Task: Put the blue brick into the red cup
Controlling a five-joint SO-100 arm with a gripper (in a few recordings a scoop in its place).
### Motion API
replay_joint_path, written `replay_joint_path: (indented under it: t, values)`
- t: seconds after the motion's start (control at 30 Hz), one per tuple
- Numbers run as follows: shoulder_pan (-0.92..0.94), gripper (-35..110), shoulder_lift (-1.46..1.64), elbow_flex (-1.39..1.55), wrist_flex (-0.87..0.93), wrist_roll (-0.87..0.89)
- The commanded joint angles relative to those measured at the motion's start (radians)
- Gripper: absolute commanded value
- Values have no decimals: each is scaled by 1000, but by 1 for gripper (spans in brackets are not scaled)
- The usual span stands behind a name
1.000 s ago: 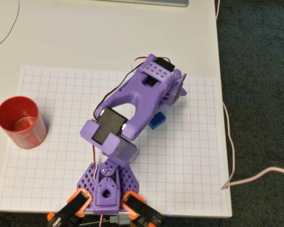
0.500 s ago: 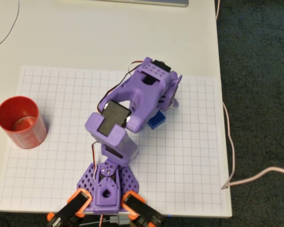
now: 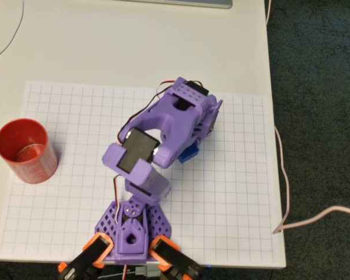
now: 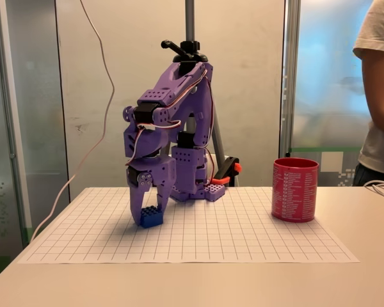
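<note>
In the fixed view the fingers (image 4: 151, 208) point straight down and are clamped on the blue brick (image 4: 152, 218), one purple finger on each side of it. The blue brick sits at their tips, down at the grid sheet (image 4: 243, 240); whether it rests on the paper or hangs just clear of it cannot be told. In the overhead view only one corner of the blue brick (image 3: 188, 154) shows, poking out from under the purple arm (image 3: 169, 125), right of the sheet's middle.

Above the fingers the wrist block carries thin red, black and white wires, and the arm folds up and back over itself to its base (image 4: 195, 188). In the overhead view that base (image 3: 130, 224) stands at the near edge of the grid sheet (image 3: 64, 198), held by two orange-and-black clamps (image 3: 93, 248).

The red cup (image 3: 24, 150) stands upright with its mouth open, on the left edge of the grid sheet in the overhead view, well apart from the fingers. In the fixed view the red cup (image 4: 295, 189) is on the right side of the sheet.

The sheet lies on a pale worktop (image 3: 105, 41). A thin pale cable (image 3: 283, 175) hangs off its right edge onto dark carpet. In the fixed view a person in a white T-shirt (image 4: 379, 89) stands at the right edge.
</note>
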Motion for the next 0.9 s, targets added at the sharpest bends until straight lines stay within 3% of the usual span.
replay_joint_path:
  t: [0.0,0.13,0.27,0.6,0.87]
  values:
    - [94,0,54,-81,23,-35]
    - [181,0,95,-299,46,-95]
    - [41,0,130,-497,49,-206]
    - [-673,0,311,-723,204,-265]
    - [-1336,0,407,-693,291,-95]
